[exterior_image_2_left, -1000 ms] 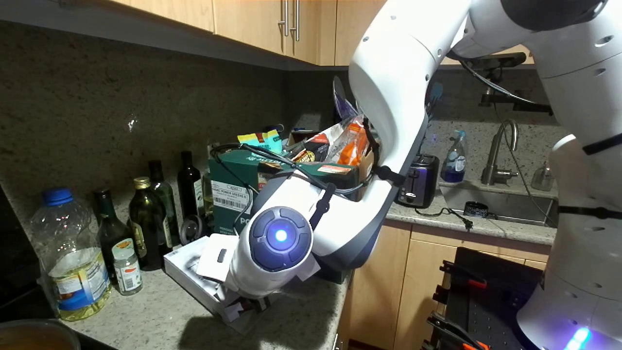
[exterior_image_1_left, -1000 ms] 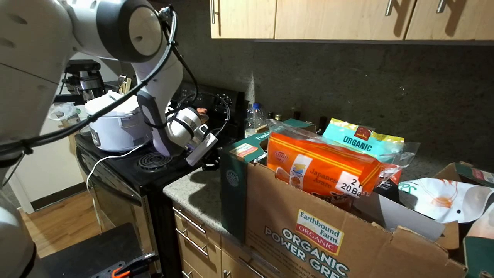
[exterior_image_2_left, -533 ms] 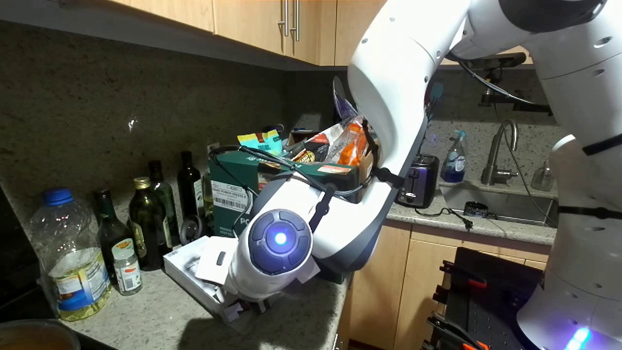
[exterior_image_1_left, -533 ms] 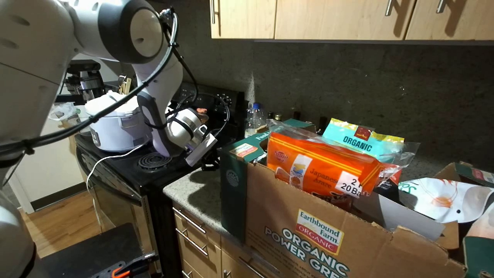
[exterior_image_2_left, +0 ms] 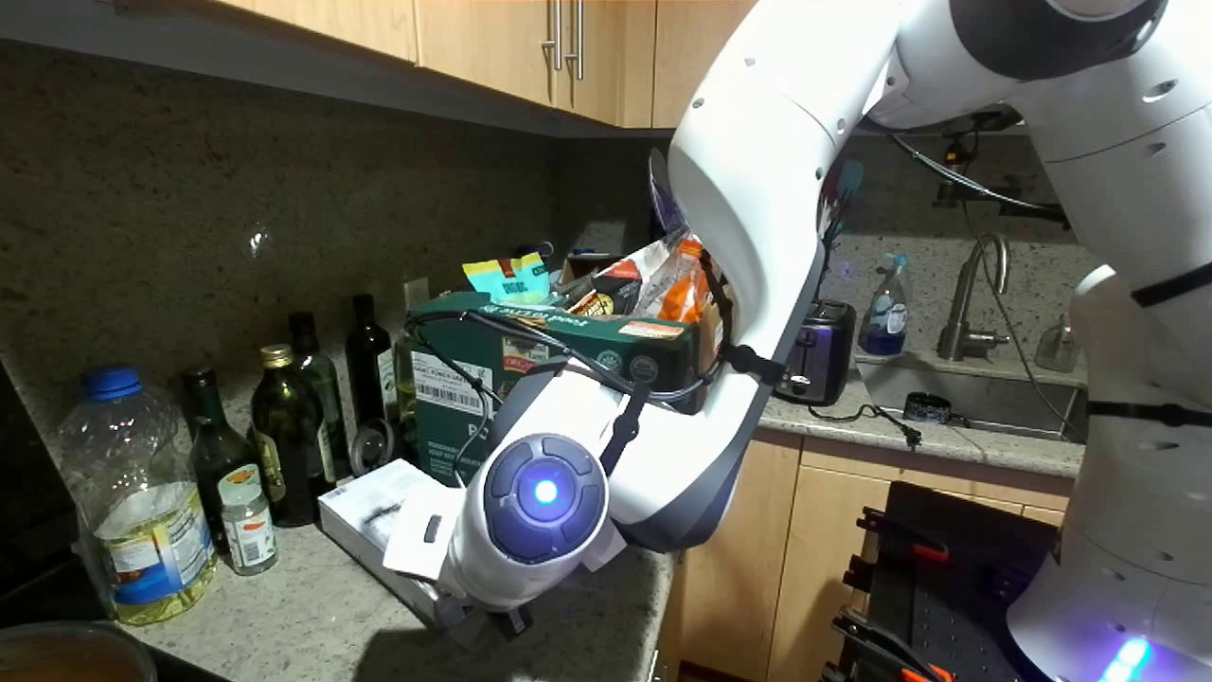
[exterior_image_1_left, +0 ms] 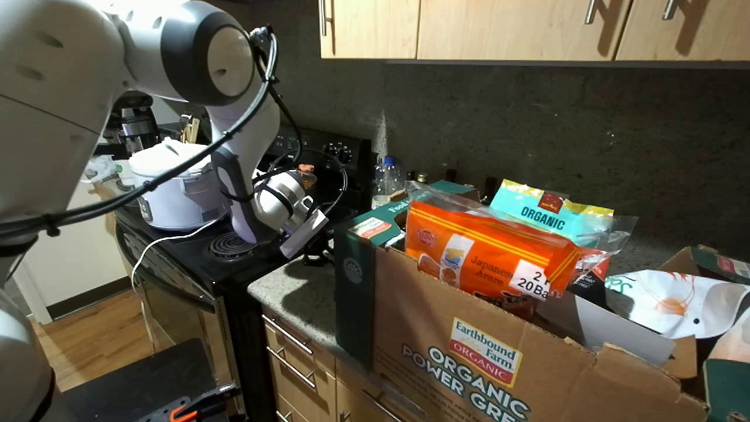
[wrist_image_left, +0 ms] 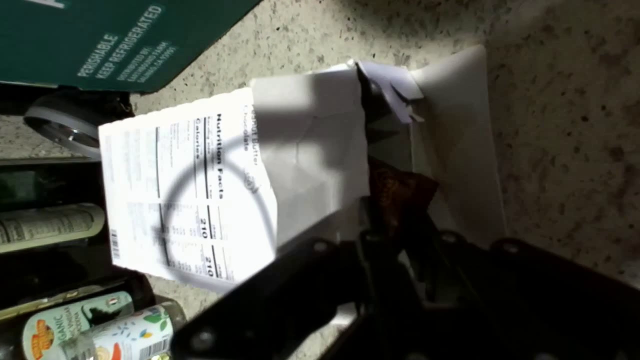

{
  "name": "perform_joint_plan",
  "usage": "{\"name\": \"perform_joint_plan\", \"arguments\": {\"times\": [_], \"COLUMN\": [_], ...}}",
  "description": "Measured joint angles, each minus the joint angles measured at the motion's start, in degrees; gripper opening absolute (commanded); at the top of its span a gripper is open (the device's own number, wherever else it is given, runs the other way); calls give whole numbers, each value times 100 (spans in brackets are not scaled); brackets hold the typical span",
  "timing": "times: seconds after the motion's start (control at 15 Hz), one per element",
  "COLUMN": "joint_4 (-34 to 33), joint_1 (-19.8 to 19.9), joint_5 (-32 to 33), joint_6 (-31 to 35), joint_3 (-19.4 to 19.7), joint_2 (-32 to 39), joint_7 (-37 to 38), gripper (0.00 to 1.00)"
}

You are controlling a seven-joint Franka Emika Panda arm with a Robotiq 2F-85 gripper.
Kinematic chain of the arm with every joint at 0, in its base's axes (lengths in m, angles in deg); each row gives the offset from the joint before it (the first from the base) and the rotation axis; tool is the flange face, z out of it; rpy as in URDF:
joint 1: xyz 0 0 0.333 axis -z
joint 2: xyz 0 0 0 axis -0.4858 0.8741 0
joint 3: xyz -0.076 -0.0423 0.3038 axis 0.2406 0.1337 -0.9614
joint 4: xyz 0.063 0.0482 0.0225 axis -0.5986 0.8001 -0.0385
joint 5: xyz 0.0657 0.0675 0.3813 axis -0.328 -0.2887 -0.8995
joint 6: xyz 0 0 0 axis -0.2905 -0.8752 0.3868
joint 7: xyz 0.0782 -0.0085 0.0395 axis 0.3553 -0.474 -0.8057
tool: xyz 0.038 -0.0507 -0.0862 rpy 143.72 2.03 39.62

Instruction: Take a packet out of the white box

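Speckled countertop — white box, bottles, carton

Pale wood cabinets above a dark speckled backsplash and speckled counter, with brown plank floor below.

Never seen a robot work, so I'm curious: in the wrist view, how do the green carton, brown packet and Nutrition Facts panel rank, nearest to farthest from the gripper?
1. Brown packet: right by the gripper, at the open end of the white box.
2. Nutrition Facts panel: on that box, farther left.
3. Green carton: top left corner.
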Motion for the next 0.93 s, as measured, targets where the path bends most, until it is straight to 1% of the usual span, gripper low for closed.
{"name": "perform_joint_plan", "arguments": {"times": [0.07,0.13,0.2,0.27,0.33,0.4,0.47,0.73,0.93], "joint_4": [-2,-17,-30,-40,-42,-43,-44,-52,-59], "joint_1": [-4,-5,-5,-5,-5,-5,-8,-33,-56], "joint_5": [0,0,0,0,0,0,0,23,23], "joint_6": [2,2,2,2,2,2,2,69,71], "joint_3": [-2,-2,-2,-2,-2,-2,-2,-6,-8], "joint_2": [28,45,54,59,64,71,80,315,317], "joint_7": [0,0,0,0,0,0,0,25,25], "gripper": [14,13,8,12,6,5,1,2,2]}}
